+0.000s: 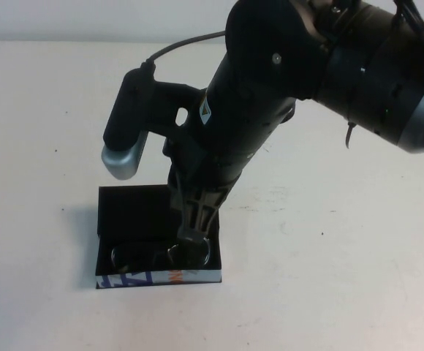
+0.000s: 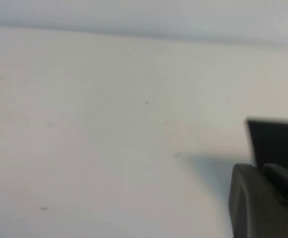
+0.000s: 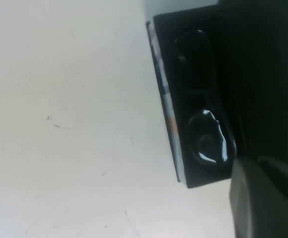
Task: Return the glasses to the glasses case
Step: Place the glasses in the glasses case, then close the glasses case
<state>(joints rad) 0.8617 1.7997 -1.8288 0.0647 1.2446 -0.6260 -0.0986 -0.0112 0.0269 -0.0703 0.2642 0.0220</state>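
My left end effector is out of sight. The case point(image 1: 124, 212) sits open on the counter point(image 1: 343, 278); the glasses point(image 1: 135, 256) lie inside, partly hidden. My right end effector point(image 1: 192, 235) is over them; whether it touches or grips them, I cannot tell.

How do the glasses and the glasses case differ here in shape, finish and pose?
The glasses are rounded, glossy lenses in a thin frame; the glasses case is a flat-sided rectangular box, matte inside. The glasses lie inside, against the patterned front edge; the glasses case rests open on the table. The glasses are narrower than the case. Both are dark. The right claw is above the case, over the glasses; the left claw sits aside.
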